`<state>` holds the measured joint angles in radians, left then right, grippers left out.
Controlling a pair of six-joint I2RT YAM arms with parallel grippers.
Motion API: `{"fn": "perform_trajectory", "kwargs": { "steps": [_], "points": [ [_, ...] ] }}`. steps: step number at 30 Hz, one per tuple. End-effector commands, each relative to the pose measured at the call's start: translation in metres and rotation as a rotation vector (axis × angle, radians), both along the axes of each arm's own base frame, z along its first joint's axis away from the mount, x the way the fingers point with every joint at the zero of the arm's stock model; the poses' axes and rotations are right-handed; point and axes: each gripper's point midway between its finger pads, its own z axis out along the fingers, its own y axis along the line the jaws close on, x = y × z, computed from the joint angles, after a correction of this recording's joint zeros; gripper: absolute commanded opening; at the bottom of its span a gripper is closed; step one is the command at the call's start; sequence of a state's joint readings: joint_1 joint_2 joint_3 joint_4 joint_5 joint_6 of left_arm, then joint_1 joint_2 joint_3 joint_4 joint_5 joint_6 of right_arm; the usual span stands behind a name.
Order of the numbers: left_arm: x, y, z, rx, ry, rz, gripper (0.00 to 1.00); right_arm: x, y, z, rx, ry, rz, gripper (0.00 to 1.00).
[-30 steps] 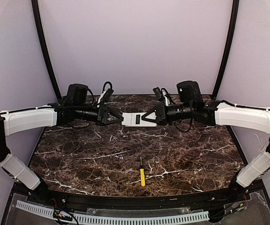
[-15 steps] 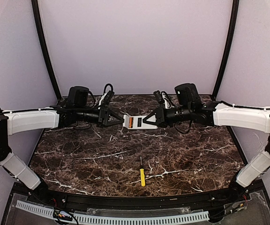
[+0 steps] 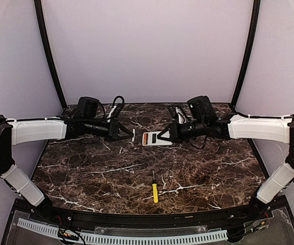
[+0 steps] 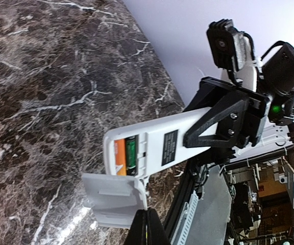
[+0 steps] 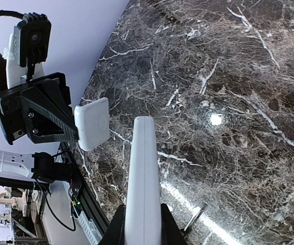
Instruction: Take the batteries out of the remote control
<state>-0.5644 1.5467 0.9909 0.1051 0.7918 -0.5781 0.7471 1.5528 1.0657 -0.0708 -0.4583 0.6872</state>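
The white remote control (image 3: 153, 139) hangs above the table's back middle, and my right gripper (image 3: 163, 137) is shut on its right end. Its battery bay faces up and is uncovered. In the left wrist view the remote control (image 4: 162, 145) shows the batteries (image 4: 125, 155) inside, one orange and one green. My left gripper (image 4: 147, 218) is shut on the edge of the small white cover piece (image 4: 111, 199), just clear of the remote's end. The right wrist view shows the remote control (image 5: 143, 168) edge-on between my fingers, with the cover piece (image 5: 92, 123) apart to its left.
A yellow-handled screwdriver (image 3: 154, 191) lies on the dark marble table (image 3: 86, 168) near the front middle, well below both grippers. Black frame posts rise at the back left and back right corners.
The cover piece has come off the remote and moved left with my left gripper. A gap has opened between them, baring the batteries. Both grippers sit slightly lower.
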Motion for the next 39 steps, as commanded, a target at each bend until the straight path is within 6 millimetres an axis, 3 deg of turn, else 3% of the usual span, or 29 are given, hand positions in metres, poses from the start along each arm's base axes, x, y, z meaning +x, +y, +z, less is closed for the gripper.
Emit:
{"fn": "perform_trajectory", "kwargs": {
  "steps": [1, 9, 16, 23, 29, 34, 39],
  "points": [
    [0.000, 0.024, -0.040, 0.191, 0.024, 0.070, 0.00, 0.008, -0.007, -0.019, -0.045, -0.011, -0.027, 0.00],
    [-0.002, 0.070, -0.106, 0.480, 0.114, 0.222, 0.00, 0.010, -0.005, -0.025, -0.039, -0.030, 0.036, 0.00],
    [-0.005, 0.096, -0.135, 0.613, 0.137, 0.293, 0.02, 0.004, 0.003, -0.028, 0.012, -0.007, 0.132, 0.00],
    [-0.008, 0.100, -0.156, 0.628, 0.171, 0.308, 0.10, -0.001, 0.000, -0.023, 0.056, 0.005, 0.111, 0.00],
    [-0.004, 0.096, -0.158, 0.614, 0.180, 0.315, 0.23, -0.005, -0.002, -0.031, 0.074, 0.041, 0.092, 0.00],
    [0.000, 0.092, -0.140, 0.573, 0.127, 0.309, 0.41, -0.010, -0.003, -0.035, 0.087, 0.058, 0.104, 0.00],
    [0.001, 0.089, -0.126, 0.545, 0.071, 0.289, 0.53, -0.018, 0.000, -0.035, 0.106, 0.077, 0.174, 0.00]
  ]
}}
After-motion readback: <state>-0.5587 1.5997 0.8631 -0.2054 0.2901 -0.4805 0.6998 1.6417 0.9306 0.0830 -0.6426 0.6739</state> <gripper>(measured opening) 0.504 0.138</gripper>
